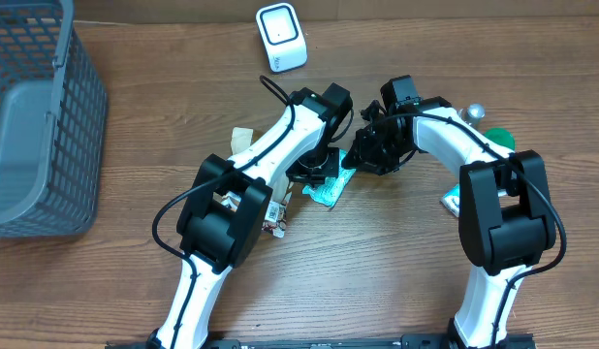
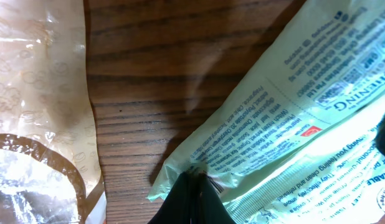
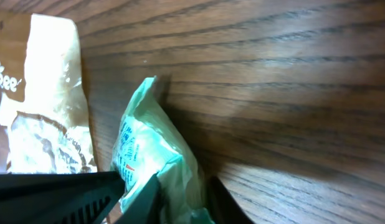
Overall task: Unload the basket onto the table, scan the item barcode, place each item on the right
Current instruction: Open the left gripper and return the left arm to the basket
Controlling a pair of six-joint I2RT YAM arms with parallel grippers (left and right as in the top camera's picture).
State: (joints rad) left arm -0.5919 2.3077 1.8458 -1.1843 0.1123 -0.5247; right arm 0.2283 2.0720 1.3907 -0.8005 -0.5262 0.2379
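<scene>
Green packet (image 1: 331,192) rests on brown wood-grain table (image 1: 377,291), grey basket (image 1: 33,116) well apart.

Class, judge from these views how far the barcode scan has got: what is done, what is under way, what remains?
Done: the left gripper is shut on one edge of the pale green printed plastic packet. In hand: the right gripper is closing on its other end. Left: the packet sits well short of the white box-shaped scanner beyond the arms, so presenting its barcode remains.
</scene>
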